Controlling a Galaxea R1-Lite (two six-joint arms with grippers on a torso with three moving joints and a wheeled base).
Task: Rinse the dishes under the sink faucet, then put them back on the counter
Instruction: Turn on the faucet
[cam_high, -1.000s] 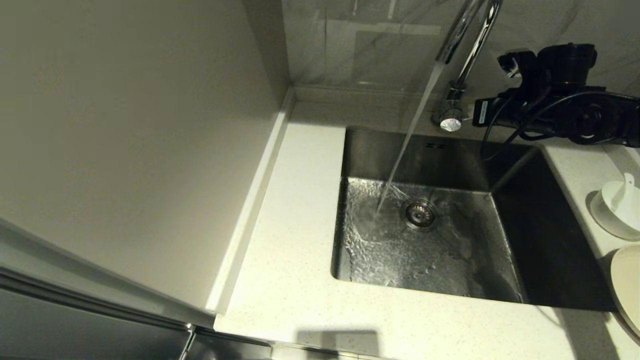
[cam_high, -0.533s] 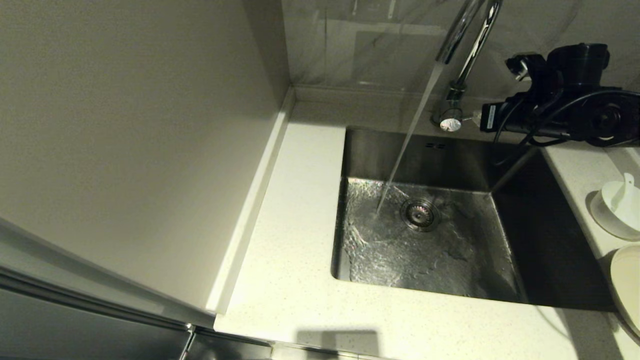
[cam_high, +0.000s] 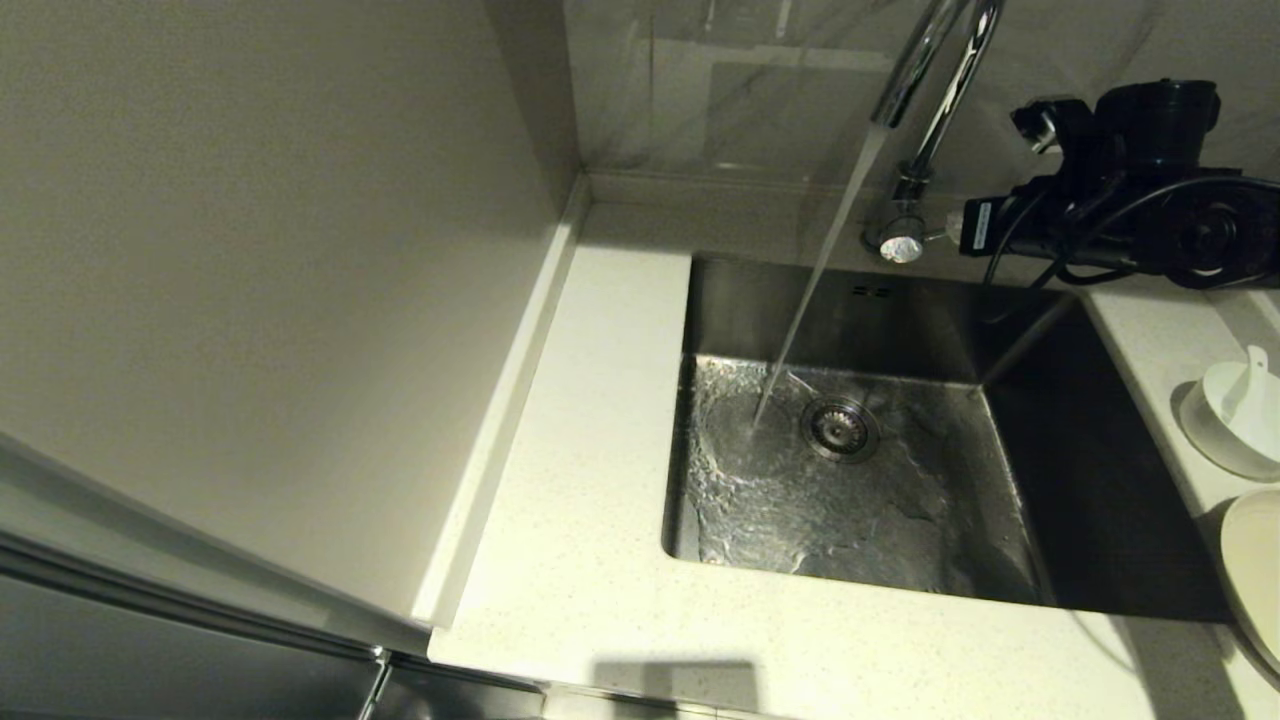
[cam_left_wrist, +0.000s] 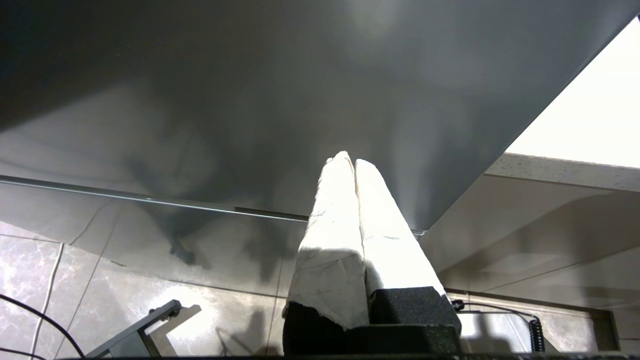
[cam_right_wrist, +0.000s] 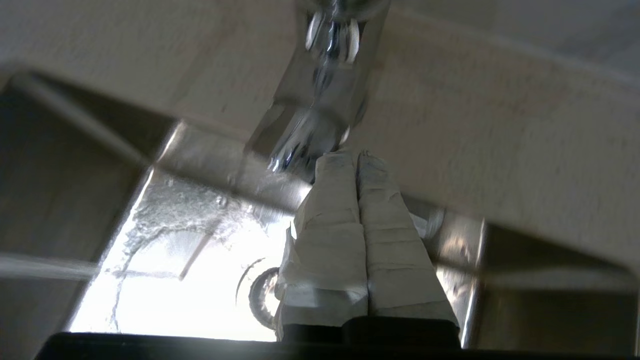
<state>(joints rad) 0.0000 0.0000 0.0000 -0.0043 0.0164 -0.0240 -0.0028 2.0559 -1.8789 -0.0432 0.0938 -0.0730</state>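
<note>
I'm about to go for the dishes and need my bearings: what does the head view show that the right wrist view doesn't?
Only the head view shows the bowl with the spoon in it and the plate, both on the counter right of the sink, plus the faucet arching overhead. Both views show the right hand shut and empty, tips near the faucet's base. Both show running water and the drain strainer.

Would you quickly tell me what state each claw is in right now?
Left claw: shut, holding nothing, parked in front of the dark grey panel left of the counter.
Right claw: shut, holding nothing, beside the faucet base behind the sink.
</note>
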